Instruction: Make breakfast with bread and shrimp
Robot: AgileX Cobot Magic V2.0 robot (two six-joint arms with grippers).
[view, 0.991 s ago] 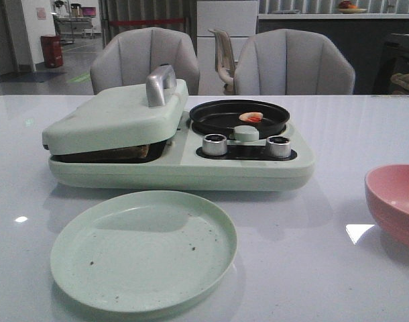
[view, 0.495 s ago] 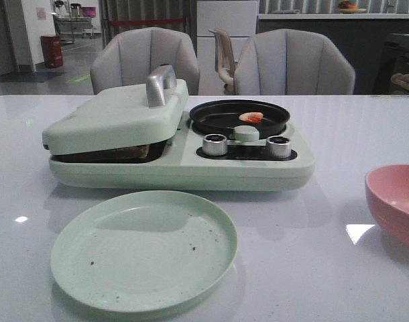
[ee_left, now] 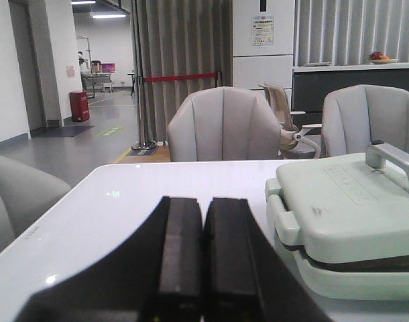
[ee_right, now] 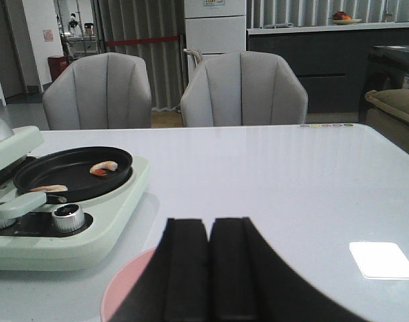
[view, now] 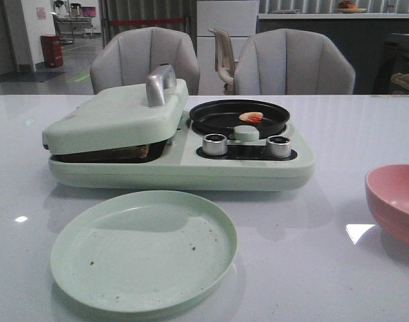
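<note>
A pale green breakfast maker (view: pixel 184 168) stands on the table. Its lid (view: pixel 110 117) with a silver handle (view: pixel 157 84) is lowered on the bread (view: pixel 121 153), of which only a brown edge shows in the gap. The shrimp (view: pixel 251 117) lies in the round black pan (view: pixel 239 117); it also shows in the right wrist view (ee_right: pixel 104 168). An empty pale green plate (view: pixel 143 249) sits in front. My left gripper (ee_left: pixel 203 258) is shut and empty, left of the lid (ee_left: pixel 345 208). My right gripper (ee_right: pixel 210 268) is shut and empty, over the pink bowl (ee_right: pixel 127 288). Neither gripper shows in the front view.
The pink bowl (view: pixel 395 201) stands at the table's right edge. Two silver knobs (view: pixel 215 144) and the pan's pale green handle (view: pixel 246 133) sit on the maker's front. Grey chairs (view: pixel 291 64) stand behind the table.
</note>
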